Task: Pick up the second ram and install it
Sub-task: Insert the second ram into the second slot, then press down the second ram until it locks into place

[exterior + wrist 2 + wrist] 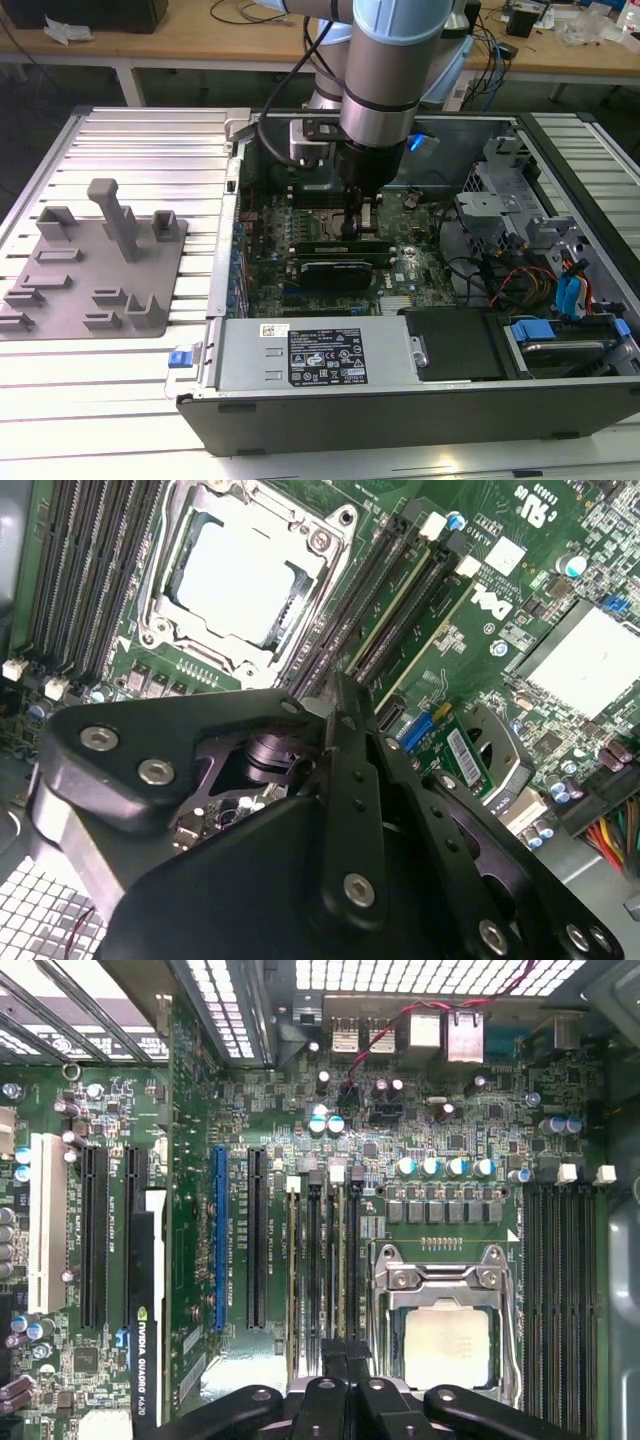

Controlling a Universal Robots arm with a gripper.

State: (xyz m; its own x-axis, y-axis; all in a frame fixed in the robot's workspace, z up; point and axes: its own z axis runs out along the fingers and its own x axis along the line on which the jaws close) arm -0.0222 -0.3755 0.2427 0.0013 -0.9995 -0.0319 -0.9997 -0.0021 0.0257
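My gripper (352,228) reaches down into the open computer case, over the memory slots beside the CPU socket (240,575). In the second wrist view the second ram (395,600) shows edge-on as a thin green strip. It lies along one black slot and runs straight out from my gripper (338,695). The two fingers stand narrow, shut on its near end. In the first wrist view my gripper (346,1355) sits at the near end of the slots (315,1260), next to the CPU socket (445,1345).
A grey plastic tray (90,290) with upright blocks lies on the slatted table at the exterior view's left. Inside the case are a black graphics card (335,272), the power supply (315,355), and drive bays with cables (560,290) at the exterior view's right.
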